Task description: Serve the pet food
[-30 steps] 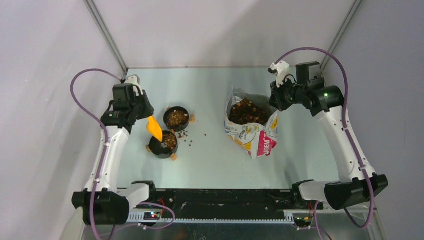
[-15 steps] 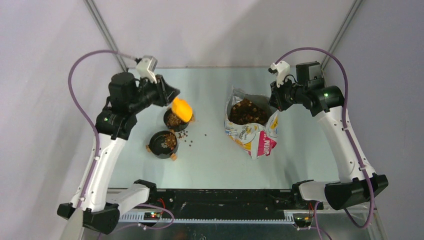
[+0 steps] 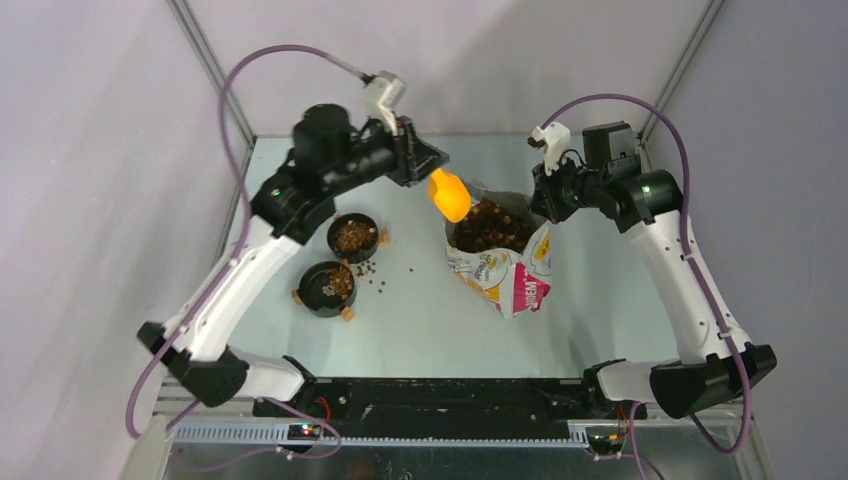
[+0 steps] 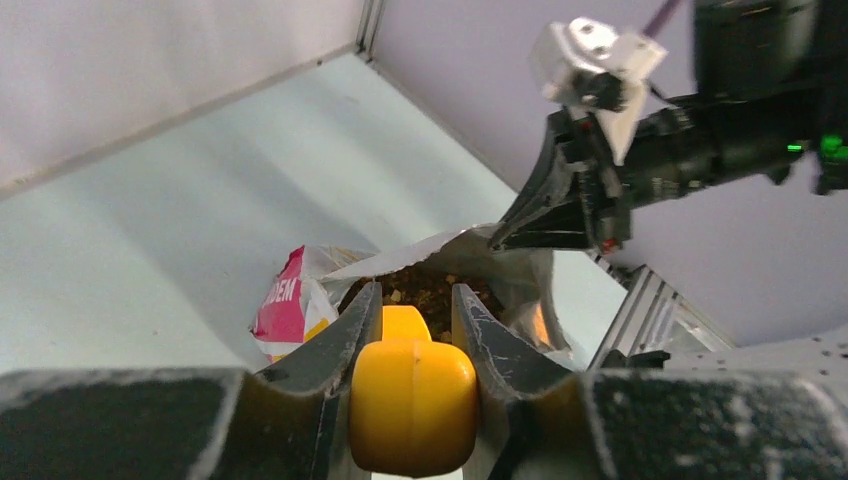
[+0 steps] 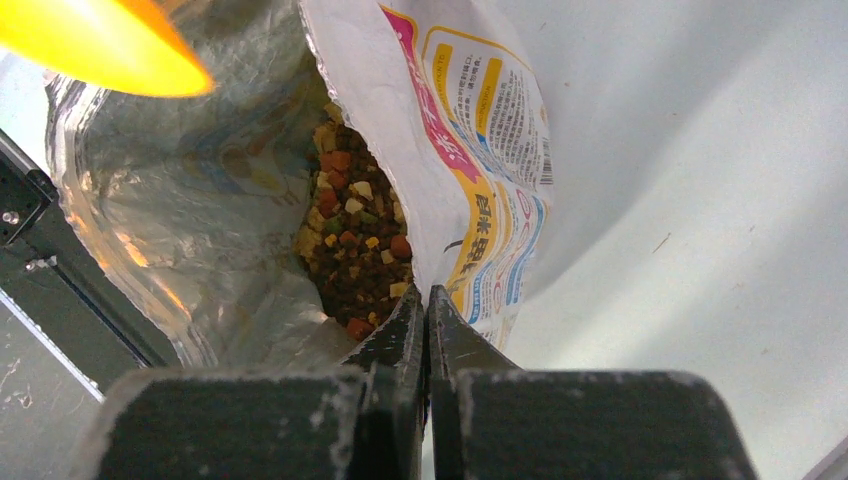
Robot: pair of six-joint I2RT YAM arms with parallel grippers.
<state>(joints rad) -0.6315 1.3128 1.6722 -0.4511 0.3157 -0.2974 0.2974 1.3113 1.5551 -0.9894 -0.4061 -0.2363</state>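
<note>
**Scoop poised at the bag mouth, ready to dip**

I am at the loading step. My left pincer (image 4: pixel 412 300) is clamped on the handle of the orange scoop (image 3: pixel 450 197), one finger on each side. The scoop hangs just over the far-left rim of the open bag (image 3: pixel 505 272), its bowl angled down toward the opening. From above I see no kibble in it, though I cannot be sure.

Most of the pet food (image 3: pixel 492 225) lies heaped inside the bag. Some already sits in the two black bowls (image 3: pixel 353 236) to my left, and a few pellets are scattered on the tabletop (image 3: pixel 430 320) beside them.

My right pincer (image 5: pixel 427 300) is closed tight on the bag's far-right rim, and I judge that this is holding the mouth open.

My left arm reaches well across from its base, with the elbow high and the forearm running toward the bag. My right arm rises from its base and bends inward at the wrist to meet the rim.

The next move, as I judge it, calls for lowering the scoop's lip into the heap without snagging the foil wall. Then I should level it out before carrying it back, or more pellets may spill.
</note>
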